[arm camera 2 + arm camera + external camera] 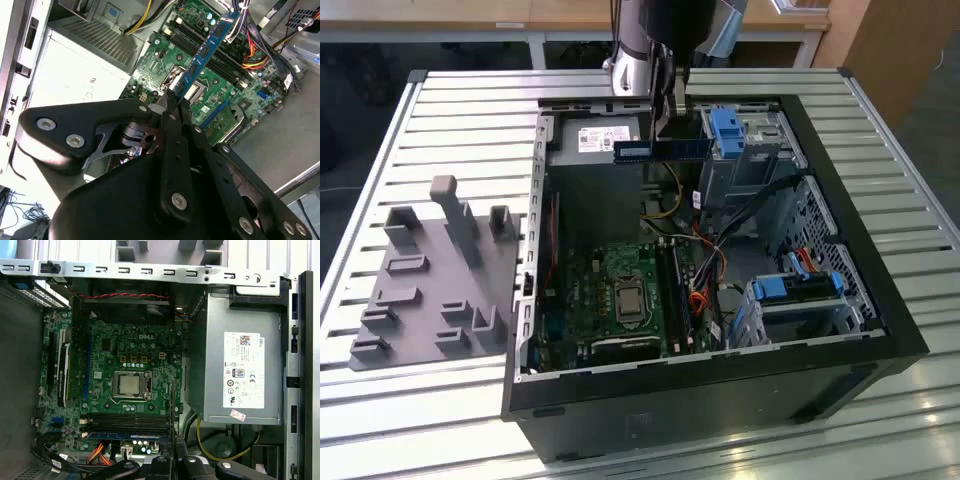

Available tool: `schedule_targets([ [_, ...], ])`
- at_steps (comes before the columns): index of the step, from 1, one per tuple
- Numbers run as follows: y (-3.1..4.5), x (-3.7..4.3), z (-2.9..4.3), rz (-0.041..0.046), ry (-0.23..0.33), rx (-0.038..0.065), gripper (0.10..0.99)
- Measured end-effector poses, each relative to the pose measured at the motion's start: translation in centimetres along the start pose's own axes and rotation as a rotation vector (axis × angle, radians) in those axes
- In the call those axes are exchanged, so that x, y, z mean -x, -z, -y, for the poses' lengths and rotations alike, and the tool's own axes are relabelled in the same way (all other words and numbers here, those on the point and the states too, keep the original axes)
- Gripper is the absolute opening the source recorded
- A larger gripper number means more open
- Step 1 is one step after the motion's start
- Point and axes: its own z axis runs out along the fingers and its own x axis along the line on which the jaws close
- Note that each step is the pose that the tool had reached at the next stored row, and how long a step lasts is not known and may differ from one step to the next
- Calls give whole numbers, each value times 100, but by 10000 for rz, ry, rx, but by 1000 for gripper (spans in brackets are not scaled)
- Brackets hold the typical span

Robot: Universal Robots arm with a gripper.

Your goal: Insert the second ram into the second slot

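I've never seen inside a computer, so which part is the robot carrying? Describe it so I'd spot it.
Find the open black computer case; over its far edge hangs the claw. Clamped in it is the second ram, a long, thin, flat blue stick held level, unlike the chunky light-blue clip beside it.

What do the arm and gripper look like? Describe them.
The arm is a silver-grey tube with a black section. The gripper is black: flat linkage bars pinned with silver screws, a bare metal bracket between them, tapering to slim jaws.
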Motion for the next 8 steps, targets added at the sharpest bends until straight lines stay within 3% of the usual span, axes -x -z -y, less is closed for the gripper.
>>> schedule_targets([
  [8,1,-9,-1,-1,-1,0,137],
])
